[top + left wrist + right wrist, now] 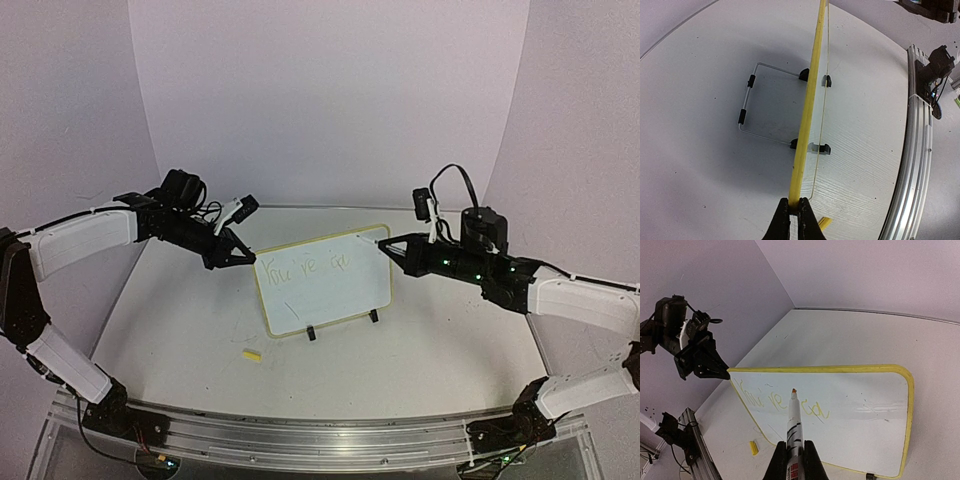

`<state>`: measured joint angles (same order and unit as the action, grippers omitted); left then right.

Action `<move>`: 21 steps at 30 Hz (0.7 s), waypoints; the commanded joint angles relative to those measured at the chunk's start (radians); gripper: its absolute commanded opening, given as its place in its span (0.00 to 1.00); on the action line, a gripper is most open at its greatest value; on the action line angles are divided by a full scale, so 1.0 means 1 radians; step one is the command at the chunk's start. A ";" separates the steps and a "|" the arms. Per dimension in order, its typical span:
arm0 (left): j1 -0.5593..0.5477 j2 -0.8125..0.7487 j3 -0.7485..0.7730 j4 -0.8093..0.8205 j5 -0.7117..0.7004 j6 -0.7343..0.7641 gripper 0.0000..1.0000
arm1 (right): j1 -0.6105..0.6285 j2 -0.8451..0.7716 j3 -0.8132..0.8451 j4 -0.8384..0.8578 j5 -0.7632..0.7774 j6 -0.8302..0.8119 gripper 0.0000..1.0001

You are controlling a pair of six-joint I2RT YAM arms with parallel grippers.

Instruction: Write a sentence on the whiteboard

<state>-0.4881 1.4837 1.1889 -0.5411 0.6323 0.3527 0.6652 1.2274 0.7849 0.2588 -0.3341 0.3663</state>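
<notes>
Whiteboard (345, 290) is pinched by its rim in my left gripper (800, 206). On the left wrist feed both fingers are closed on the pale-yellow edge at the upper left corner, and I see the board edge-on.

My right gripper (795, 446) is clamped around a white marker (792, 415). Its orange-yellow tip sits over the writing face, just above the top line, to the right of the short word after "You're". I cannot tell whether the tip touches.

The sentence (782, 402) is faint yellow-green, and on the top view one lone stroke lies below that line.

The board stands on two black clip feet (312, 334) near the middle of the table (180, 330), with a wire stand (747, 97) behind it. A small yellow piece (251, 354) lies on the table in front of the lower left corner.
</notes>
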 commanded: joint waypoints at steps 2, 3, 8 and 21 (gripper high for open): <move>-0.003 -0.005 0.002 -0.011 -0.034 0.042 0.00 | -0.035 -0.003 -0.036 -0.033 -0.115 -0.029 0.00; -0.003 -0.005 0.002 -0.010 -0.034 0.042 0.00 | -0.041 -0.001 -0.038 -0.032 -0.136 -0.032 0.00; -0.003 -0.005 0.002 -0.010 -0.034 0.043 0.00 | -0.071 0.018 -0.038 -0.031 -0.220 -0.058 0.00; -0.003 0.002 0.003 -0.012 -0.035 0.043 0.00 | -0.084 0.128 0.018 0.019 -0.226 -0.073 0.00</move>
<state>-0.4881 1.4841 1.1885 -0.5411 0.6323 0.3527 0.5838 1.3285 0.7447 0.2202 -0.5552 0.3103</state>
